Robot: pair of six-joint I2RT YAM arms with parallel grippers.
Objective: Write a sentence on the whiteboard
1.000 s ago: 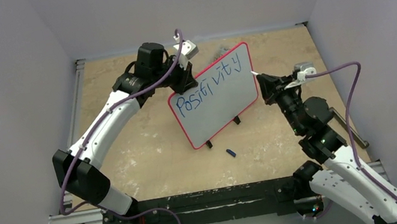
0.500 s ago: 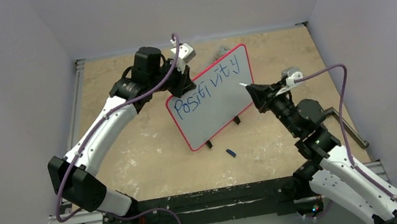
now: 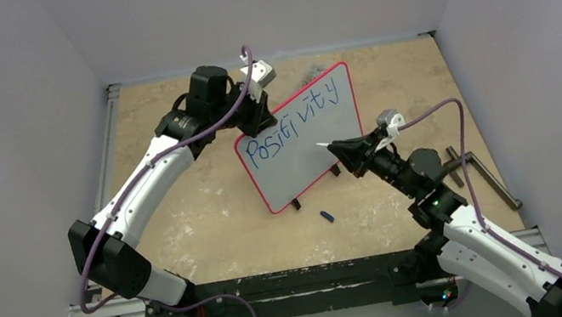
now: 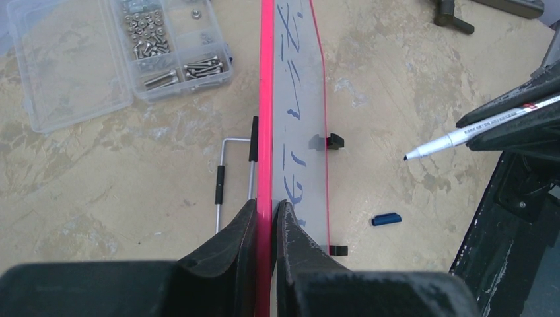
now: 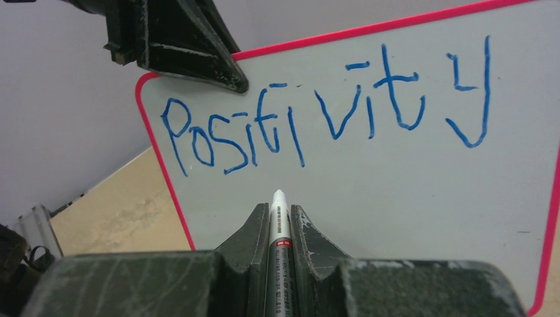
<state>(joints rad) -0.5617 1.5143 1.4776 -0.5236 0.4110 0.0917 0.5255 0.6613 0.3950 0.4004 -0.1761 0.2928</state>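
Observation:
The whiteboard [image 3: 310, 149] stands tilted on its two black clip feet, red-framed, with "Positivity" written in blue across its top. My left gripper [image 3: 262, 118] is shut on its upper edge near the left corner. The left wrist view shows that red frame [image 4: 266, 99] pinched between the fingers of the left gripper [image 4: 266, 212]. My right gripper [image 3: 338, 150] is shut on a white marker [image 3: 324, 146]. In the right wrist view the marker [image 5: 280, 224] points at the whiteboard [image 5: 396, 185] below the writing, held in the right gripper [image 5: 279, 208]. Its tip [image 4: 405, 157] hangs a short way off the surface.
A blue marker cap [image 3: 326, 216] lies on the table in front of the board. A clear box of screws [image 4: 119, 53] and a thin bent metal rod [image 4: 220, 178] lie behind it. A dark L-shaped tool [image 3: 478, 169] rests at the right.
My right gripper has carried the marker left and down, from the board's right edge to a spot in front of the blank area under the word. The left arm and board shifted slightly.

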